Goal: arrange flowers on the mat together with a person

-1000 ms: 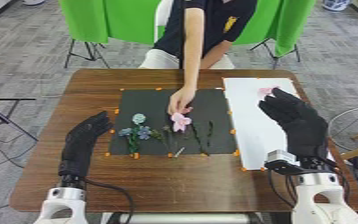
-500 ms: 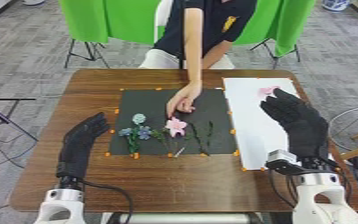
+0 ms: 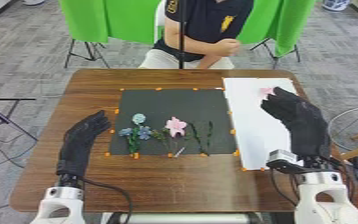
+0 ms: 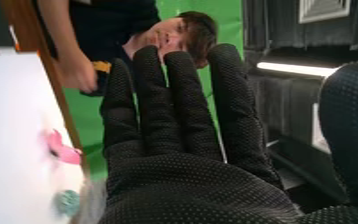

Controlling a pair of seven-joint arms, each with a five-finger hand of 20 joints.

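Well, the brown table (image 3: 184,187) stands before green cloth (image 3: 286,30); its one dark mat (image 3: 162,104) bears one pink flower (image 3: 175,125), three bluish blooms (image 3: 138,118), two green sprigs (image 3: 209,135). Left hand (image 3: 83,134) is half closed, right hand (image 3: 298,117) is open, nearly straight-fingered.

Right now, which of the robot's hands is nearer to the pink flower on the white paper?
The right hand is nearer: its fingertips are close to the pink flower, over the white paper. The left hand is well away, beyond the left edge of the dark mat.
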